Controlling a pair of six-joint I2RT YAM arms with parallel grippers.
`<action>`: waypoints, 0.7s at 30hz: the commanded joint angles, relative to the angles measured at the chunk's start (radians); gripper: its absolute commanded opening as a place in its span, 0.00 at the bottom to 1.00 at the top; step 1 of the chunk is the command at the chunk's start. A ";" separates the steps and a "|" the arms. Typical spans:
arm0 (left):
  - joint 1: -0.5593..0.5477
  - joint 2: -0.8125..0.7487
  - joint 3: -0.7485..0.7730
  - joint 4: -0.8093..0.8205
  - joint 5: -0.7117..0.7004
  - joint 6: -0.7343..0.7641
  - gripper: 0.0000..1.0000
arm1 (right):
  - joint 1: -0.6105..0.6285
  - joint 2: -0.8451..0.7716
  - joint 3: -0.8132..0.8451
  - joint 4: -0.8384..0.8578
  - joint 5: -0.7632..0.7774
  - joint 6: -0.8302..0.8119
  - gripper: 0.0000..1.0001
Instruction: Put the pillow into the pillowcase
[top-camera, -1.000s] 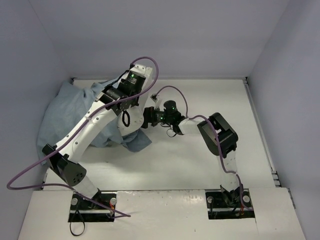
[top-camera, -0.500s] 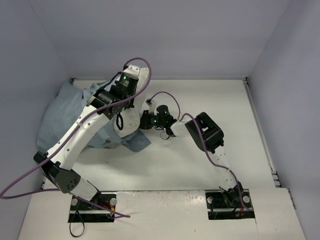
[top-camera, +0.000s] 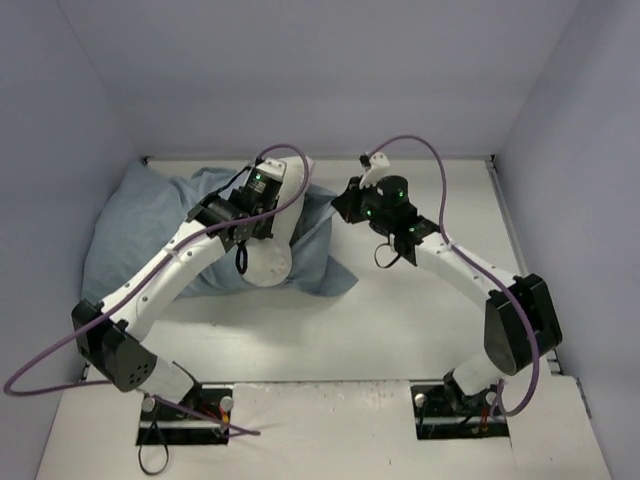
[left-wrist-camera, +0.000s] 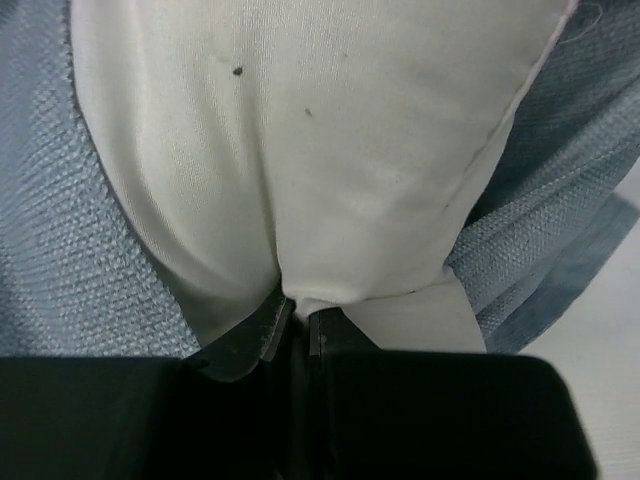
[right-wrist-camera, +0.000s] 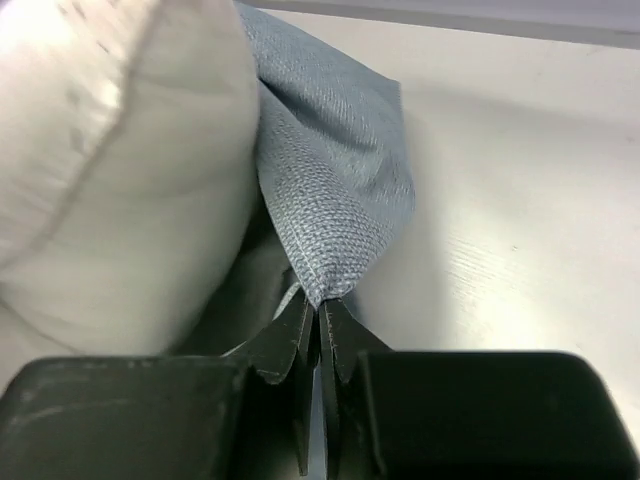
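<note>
Left claw (left-wrist-camera: 298, 315): jaws drawn together on a pinched fold of the pillow (left-wrist-camera: 330, 150), white fabric bunching into the tips and puckering away from them; I record this as a firm clamp on the cushion. Directly ahead of this claw the pillow bulges out, plain white with two small dark specks; the pillowcase (left-wrist-camera: 60, 230) lies on either side of the claw, pale blue-grey weave showing to the left and to the right of the white end. Right claw (right-wrist-camera: 320, 310): jaws closed on a gathered edge of the pillowcase, the blue-grey cloth narrowing to a point where it enters the tips and fanning out beyond them; clamped on cloth only, as far as the wrist view shows. To the left of this claw, close beside the held edge, sits the rounded white end of the pillow; to its right and ahead, the bare white table (right-wrist-camera: 520, 200). From the overhead view: the two claws stand near one another at the middle rear of the table, the left one on the white end, the right one just beside it on the fabric edge, the cloth drawn up between them; the bulk of the pillowcase spreads away from the left claw toward the left wall, swollen and full in outline; a long white stretch of the pillow shows outside the fabric, from behind and right of the left claw down to the rounded end below it; how far the rest sits inside I cannot tell, as the left arm and the cloth cover it.
</note>
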 joint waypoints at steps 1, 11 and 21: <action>0.007 -0.028 -0.055 -0.050 -0.007 -0.027 0.00 | -0.016 -0.062 0.051 -0.103 0.227 -0.060 0.00; -0.148 0.106 -0.215 -0.004 0.030 -0.153 0.00 | -0.011 -0.078 0.155 -0.109 0.229 -0.056 0.00; -0.105 0.032 -0.062 0.016 0.056 -0.092 0.46 | -0.034 -0.072 -0.053 -0.118 0.060 -0.052 0.00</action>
